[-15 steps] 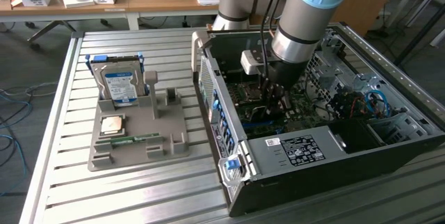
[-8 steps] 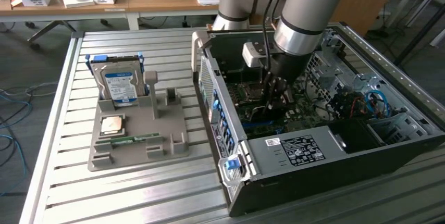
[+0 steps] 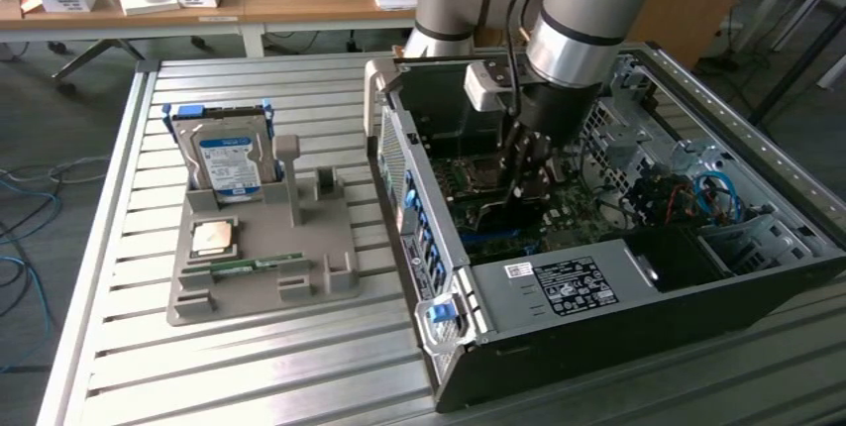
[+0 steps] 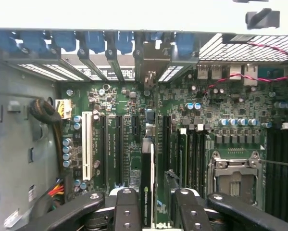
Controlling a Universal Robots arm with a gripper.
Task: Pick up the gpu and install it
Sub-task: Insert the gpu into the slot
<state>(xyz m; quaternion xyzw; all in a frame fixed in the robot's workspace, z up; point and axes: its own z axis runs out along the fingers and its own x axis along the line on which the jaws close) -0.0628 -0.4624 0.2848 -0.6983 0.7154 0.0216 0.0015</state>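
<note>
My gripper [image 4: 153,204] is part open around the gpu [image 4: 146,187], with one black finger [image 4: 127,209] beside each flat side of the card. In the wrist view the card stands on edge between the fingers, its dark top edge running away from the camera toward the rear wall of the case. Its far end meets a pale metal bracket [image 4: 151,65] at the row of blue slot latches [image 4: 98,43]. The card lies in line with the black expansion slots on the green motherboard [image 4: 216,108]; a white slot [image 4: 87,144] stands beside them. Whether the card edge is fully seated in its slot cannot be determined.

In the exterior view my gripper [image 3: 522,183] reaches down inside the open computer case [image 3: 556,292], over the motherboard. To the exterior view's left of the case, a grey parts holder [image 3: 264,267] rests on the slatted metal table [image 3: 198,367]. It carries a hard drive [image 3: 228,160] standing upright at its far end, a CPU [image 3: 214,238] and a RAM stick [image 3: 258,266] lying flat.
</note>
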